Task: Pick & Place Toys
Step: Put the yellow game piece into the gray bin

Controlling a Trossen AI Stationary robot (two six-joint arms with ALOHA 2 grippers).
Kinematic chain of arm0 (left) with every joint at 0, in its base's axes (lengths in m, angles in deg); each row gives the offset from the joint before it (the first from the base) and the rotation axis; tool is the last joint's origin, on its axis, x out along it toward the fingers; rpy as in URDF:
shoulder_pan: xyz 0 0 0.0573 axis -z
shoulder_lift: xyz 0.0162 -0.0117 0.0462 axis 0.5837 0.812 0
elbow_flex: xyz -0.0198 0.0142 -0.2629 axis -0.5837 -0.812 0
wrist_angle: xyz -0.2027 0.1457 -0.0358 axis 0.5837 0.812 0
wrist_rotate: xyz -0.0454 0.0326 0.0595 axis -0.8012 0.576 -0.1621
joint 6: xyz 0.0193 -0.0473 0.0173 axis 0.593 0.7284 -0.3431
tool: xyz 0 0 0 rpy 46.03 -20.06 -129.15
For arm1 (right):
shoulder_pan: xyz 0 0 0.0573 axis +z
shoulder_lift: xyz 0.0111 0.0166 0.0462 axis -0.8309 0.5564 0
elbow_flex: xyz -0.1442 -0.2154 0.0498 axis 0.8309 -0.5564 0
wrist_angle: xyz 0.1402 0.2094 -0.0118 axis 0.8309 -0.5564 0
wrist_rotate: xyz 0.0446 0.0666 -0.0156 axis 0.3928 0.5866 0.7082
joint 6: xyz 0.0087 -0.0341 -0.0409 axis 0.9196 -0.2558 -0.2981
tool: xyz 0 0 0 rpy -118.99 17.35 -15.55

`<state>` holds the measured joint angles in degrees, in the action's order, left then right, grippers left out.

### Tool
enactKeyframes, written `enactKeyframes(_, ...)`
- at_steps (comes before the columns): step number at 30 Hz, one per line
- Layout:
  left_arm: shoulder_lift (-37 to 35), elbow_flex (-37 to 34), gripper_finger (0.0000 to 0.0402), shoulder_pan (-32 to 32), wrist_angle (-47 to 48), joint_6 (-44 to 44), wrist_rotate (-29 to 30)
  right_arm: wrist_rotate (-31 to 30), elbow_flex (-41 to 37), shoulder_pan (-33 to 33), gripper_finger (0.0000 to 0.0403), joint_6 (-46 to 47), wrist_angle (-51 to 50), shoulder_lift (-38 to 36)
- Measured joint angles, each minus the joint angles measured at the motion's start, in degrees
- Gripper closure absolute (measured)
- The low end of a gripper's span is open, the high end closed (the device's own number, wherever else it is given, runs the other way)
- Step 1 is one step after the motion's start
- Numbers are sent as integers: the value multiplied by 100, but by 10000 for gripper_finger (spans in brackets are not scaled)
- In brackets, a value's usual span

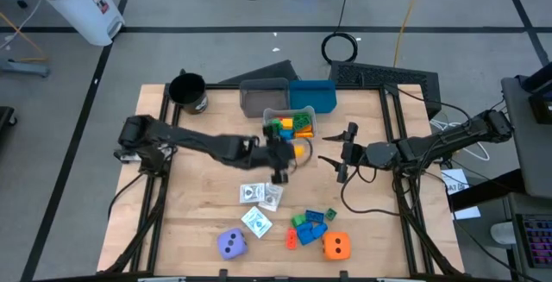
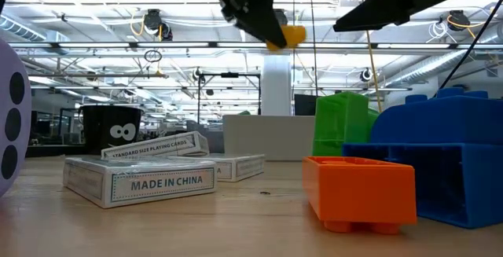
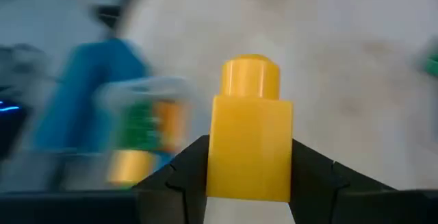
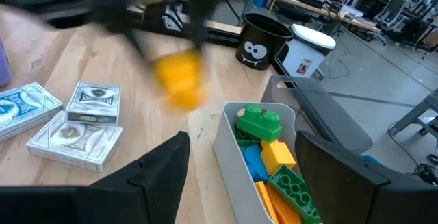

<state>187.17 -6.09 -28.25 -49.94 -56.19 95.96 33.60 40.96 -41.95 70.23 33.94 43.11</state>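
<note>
1. Black cup (image 1: pixel 188 92) with a cartoon face stands alone at the far left corner of the wooden surface (image 1: pixel 190 204)
2. One purple die (image 1: pixel 232 244) sits near the front edge; just right of it lie card packs (image 1: pixel 261 194), white with blue print. I count three in the high view, two side by side and one nearer the front
3. Left hand (image 1: pixel 291 153) is over the middle of the surface, raised clear of it, pinching one yellow block (image 3: pixel 250 138) between its two fingers; the block's single stud points away from the wrist
4. Just behind that hand, one small grey bin (image 1: pixel 289 124) holds a heap of green, yellow, orange and blue blocks, too jumbled to count. Behind it are one larger grey bin (image 1: pixel 263 98) and one blue bin (image 1: pixel 313 95)
5. Loose block cluster (image 1: pixel 309 227) near the front: blue, green and red or orange pieces, about five, touching one another
6. One orange die (image 1: pixel 336 246) sits just right of that cluster
7. Right hand (image 1: pixel 343 157) hangs right of the small bin, fingers spread apart with nothing between them
</note>
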Motion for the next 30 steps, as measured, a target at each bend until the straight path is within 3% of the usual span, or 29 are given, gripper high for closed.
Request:
enactKeyframes(5, -139, 7, 264, -530, -98, -215, 210, 0, 0, 0, 147, 0, -3, 0)
enactKeyframes(14, 150, -2, 233, -1464, 10, 36, -575, 0, 0, 0, 147, -2, -14, 0)
enactKeyframes(25, 889, -2, 262, -1801, 884, 143, -1022, -1, -7, -2, 147, -7, -64, -2)
enactKeyframes(30, 1001, -2, 246, -1909, 1311, 442, -999, 0, -7, -2, 147, -7, -60, 0)
